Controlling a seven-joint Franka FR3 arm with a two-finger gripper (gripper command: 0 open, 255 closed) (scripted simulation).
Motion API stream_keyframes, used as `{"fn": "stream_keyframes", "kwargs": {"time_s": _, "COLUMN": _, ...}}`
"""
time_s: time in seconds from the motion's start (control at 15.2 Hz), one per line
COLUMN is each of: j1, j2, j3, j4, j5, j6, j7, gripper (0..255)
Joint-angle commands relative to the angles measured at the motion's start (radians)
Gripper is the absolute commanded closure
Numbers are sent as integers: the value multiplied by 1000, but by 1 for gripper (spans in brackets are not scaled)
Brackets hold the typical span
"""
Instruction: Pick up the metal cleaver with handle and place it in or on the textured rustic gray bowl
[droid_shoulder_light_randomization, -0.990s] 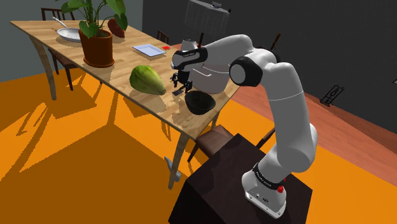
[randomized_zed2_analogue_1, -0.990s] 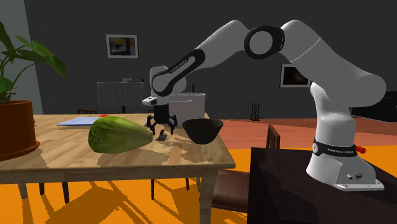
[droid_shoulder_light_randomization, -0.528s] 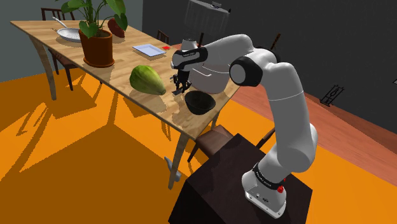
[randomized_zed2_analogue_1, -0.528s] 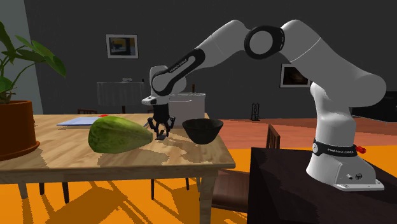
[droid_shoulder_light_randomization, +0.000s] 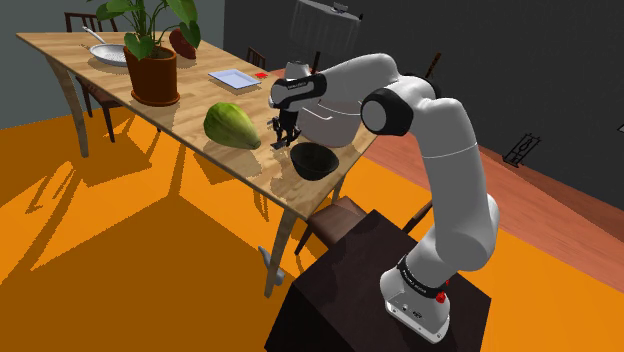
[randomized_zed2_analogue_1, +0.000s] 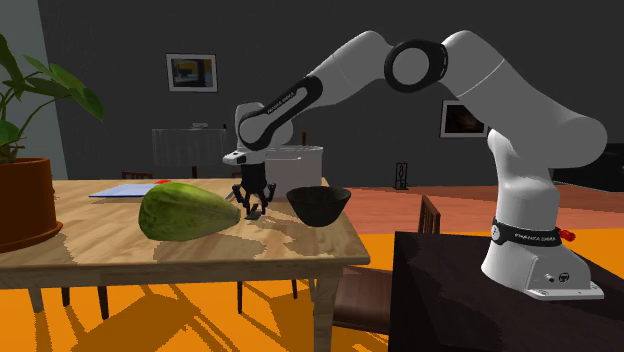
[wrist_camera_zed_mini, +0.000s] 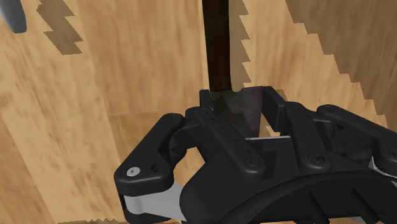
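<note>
We see the pincer low over the wooden counter, in the gap between a green fruit on the shoulder view's left and the dark bowl on its right. Both stand near it, and neither touches it. A white pot sits just behind the bowl, under the arm. Farther along the counter are a blue tray and a potted plant, well apart from the pincer. A chair stands at the counter's near end.

In the wrist view the pincer has its fingers drawn narrow, clasping the cleaver between them. They grip the grey blade right where it meets the dark handle. The cleaver's long axis runs straight out from the pincer along the wood: handle pointing away, blade end tucked beneath the fingers. We cannot tell whether it rests on the counter or hangs just clear. In the second exterior view the pincer points straight down, the fruit just beside it and the bowl a little farther off.
</note>
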Motion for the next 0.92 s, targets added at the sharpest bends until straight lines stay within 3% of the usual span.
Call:
{"fn": "stream_keyframes", "kwargs": {"time_s": 0.0, "j1": 0, "j2": -9, "j3": -2, "j4": 2, "j5": -2, "j6": -13, "j7": 0, "gripper": 255}}
{"fn": "stream_keyframes", "kwargs": {"time_s": 0.86, "j1": 7, "j2": -90, "j3": -18, "j4": 46, "j5": -23, "j6": -137, "j7": 8, "gripper": 255}}
